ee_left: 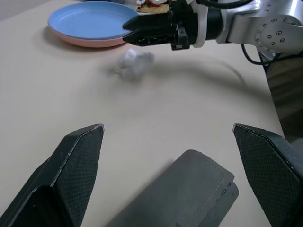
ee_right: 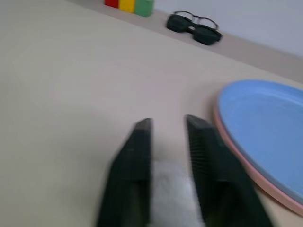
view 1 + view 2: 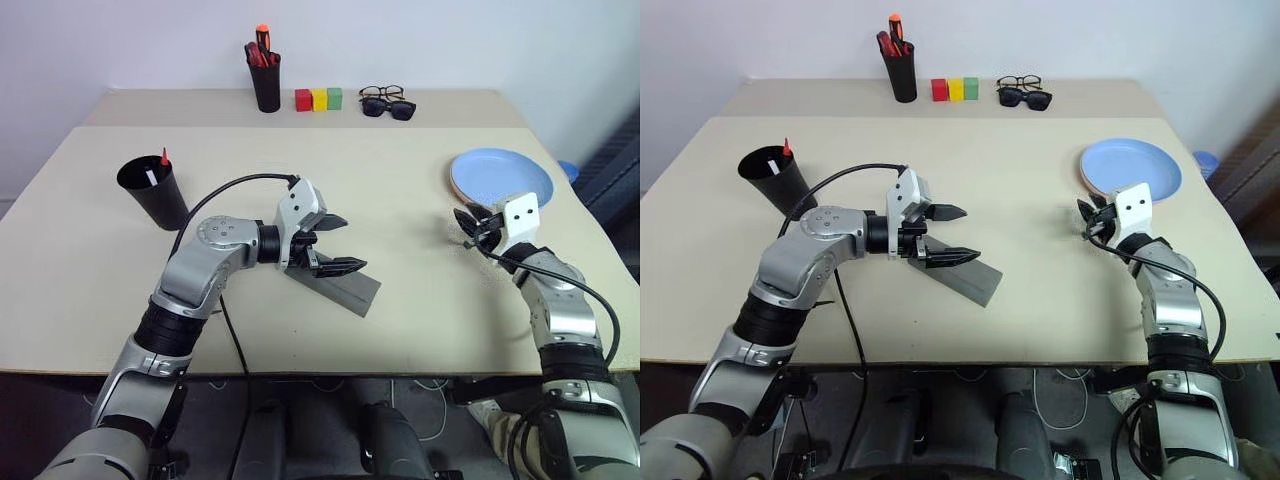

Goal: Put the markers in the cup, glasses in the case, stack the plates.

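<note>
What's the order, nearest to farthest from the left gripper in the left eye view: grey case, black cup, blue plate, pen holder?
From the left gripper:
1. Grey case: right under its fingers, mid-table.
2. Black cup: on the robot's left, with the markers standing in it.
3. Blue plate: on the right, stacked on the pink one.
4. Pen holder: back edge, by the wall.
Cup and plate are close; the cup looks slightly nearer.

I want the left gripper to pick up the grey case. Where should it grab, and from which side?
Take the grey case across its narrow width, near mid-length, coming from above. It lies flat on the table, long and low, so its two long edges suit the fingers. The open left gripper likely spans them.
</note>
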Controlling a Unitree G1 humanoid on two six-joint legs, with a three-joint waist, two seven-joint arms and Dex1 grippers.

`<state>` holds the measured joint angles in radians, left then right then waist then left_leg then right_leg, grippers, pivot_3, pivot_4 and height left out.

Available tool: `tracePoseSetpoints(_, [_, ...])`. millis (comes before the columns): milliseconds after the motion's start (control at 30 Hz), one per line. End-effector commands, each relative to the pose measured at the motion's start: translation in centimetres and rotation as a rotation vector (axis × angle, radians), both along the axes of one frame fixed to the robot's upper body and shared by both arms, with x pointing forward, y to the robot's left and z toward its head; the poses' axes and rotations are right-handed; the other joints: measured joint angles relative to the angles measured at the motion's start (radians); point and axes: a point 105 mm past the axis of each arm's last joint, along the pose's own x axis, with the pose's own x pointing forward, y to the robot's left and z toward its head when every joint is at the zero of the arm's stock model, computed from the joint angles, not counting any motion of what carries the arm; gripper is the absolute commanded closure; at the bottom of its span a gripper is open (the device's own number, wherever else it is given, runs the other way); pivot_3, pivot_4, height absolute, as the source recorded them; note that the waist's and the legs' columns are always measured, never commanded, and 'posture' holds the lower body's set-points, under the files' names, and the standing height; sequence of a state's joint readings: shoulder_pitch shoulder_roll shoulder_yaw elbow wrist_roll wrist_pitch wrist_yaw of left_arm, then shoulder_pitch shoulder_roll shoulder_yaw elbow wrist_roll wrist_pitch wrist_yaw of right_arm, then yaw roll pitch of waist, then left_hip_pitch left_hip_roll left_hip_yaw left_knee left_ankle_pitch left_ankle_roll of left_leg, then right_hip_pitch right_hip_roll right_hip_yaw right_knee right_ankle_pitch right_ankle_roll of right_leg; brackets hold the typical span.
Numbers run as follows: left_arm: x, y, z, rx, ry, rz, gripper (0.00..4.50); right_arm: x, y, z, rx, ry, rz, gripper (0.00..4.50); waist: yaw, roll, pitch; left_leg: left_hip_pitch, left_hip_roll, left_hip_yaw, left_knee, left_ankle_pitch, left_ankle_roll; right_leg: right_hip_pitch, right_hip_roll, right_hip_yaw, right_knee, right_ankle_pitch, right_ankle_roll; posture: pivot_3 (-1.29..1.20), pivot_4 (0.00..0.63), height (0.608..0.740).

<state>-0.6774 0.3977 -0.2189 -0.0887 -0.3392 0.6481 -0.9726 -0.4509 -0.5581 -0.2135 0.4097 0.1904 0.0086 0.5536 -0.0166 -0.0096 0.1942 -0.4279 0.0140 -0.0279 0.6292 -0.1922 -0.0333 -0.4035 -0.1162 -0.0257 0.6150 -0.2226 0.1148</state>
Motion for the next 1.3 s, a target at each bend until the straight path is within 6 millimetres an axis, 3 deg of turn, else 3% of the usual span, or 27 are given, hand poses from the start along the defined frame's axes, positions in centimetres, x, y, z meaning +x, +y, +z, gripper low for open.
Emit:
tracePoseSetpoints(33, [-0.2, -0.5, 1.3, -0.020, -0.050, -0.027, 0.00, 0.9, -0.7, 3.1, -0.016, -0.094, -0.019, 1.12, -0.003, 0.000, 0.000, 0.000, 0.000, 0.000, 0.000, 0.000, 0.000, 0.000, 0.000, 0.000, 0.000, 0.000, 0.000, 0.00, 0.150, 0.740])
tracePoseSetpoints(100, [-0.2, -0.5, 1.3, -0.021, -0.050, -0.028, 0.00, 1.9, -0.8, 4.1, -0.033, -0.111, -0.022, 0.08, -0.005, 0.000, 0.000, 0.000, 0.000, 0.000, 0.000, 0.000, 0.000, 0.000, 0.000, 0.000, 0.000, 0.000, 0.000, 0.00, 0.150, 0.740])
tracePoseSetpoints(133, [-0.2, -0.6, 1.3, -0.021, -0.050, -0.028, 0.00, 2.4, -0.9, 4.4, -0.039, -0.116, -0.025, 0.03, -0.005, 0.000, 0.000, 0.000, 0.000, 0.000, 0.000, 0.000, 0.000, 0.000, 0.000, 0.000, 0.000, 0.000, 0.000, 0.00, 0.150, 0.740])
tracePoseSetpoints(267, [-0.2, -0.5, 1.3, -0.023, -0.054, -0.014, 0.00, 3.5, -1.2, 5.0, -0.047, -0.109, -0.020, 0.03, 0.000, 0.000, 0.000, 0.000, 0.000, 0.000, -0.001, 0.000, 0.000, -0.001, 0.000, 0.000, 0.000, 0.000, 0.000, 0.00, 0.150, 0.740])
tracePoseSetpoints(367, [-0.2, -0.1, 1.4, -0.025, -0.054, 0.001, 0.00, 3.3, -0.8, 4.1, -0.015, -0.064, 0.038, 0.03, 0.005, 0.000, 0.000, 0.000, 0.000, 0.000, -0.001, 0.000, 0.000, 0.000, 0.000, 0.000, -0.001, 0.000, 0.000, 0.00, 0.150, 0.740])
tracePoseSetpoints(733, [-0.4, 0.1, 1.0, -0.019, -0.042, 0.002, 0.00, -1.0, -0.3, -2.1, 0.041, 0.150, 0.150, 0.03, -0.001, 0.000, 0.000, 0.000, 0.000, 0.000, -0.001, 0.000, 0.000, 0.000, 0.000, 0.000, -0.001, 0.000, 0.000, 0.00, 0.150, 0.740])
tracePoseSetpoints(967, [-0.4, -0.3, 1.1, -0.020, -0.043, -0.013, 0.00, -1.9, -1.2, -4.9, 0.070, 0.236, 0.099, 0.03, 0.002, 0.000, 0.000, 0.000, 0.000, 0.000, 0.000, 0.000, 0.000, 0.000, 0.000, 0.000, -0.001, 0.000, 0.000, 0.00, 0.150, 0.740])
tracePoseSetpoints(1267, [-0.4, -0.1, 1.1, -0.016, -0.042, -0.006, 0.00, -1.2, -1.3, -3.9, 0.063, 0.185, 0.073, 4.40, 0.001, 0.000, 0.000, 0.000, 0.000, 0.000, -0.001, 0.000, 0.000, 0.000, 0.000, 0.000, -0.001, 0.000, 0.000, 0.00, 0.150, 0.740])
tracePoseSetpoints(1300, [-0.4, 0.0, 1.1, -0.016, -0.043, -0.003, 0.00, -0.8, -1.2, -3.2, 0.072, 0.149, 0.069, 4.40, 0.001, 0.000, 0.000, 0.000, 0.000, 0.000, -0.001, 0.000, 0.000, 0.000, 0.000, 0.000, -0.001, 0.000, 0.000, 0.00, 0.150, 0.740])
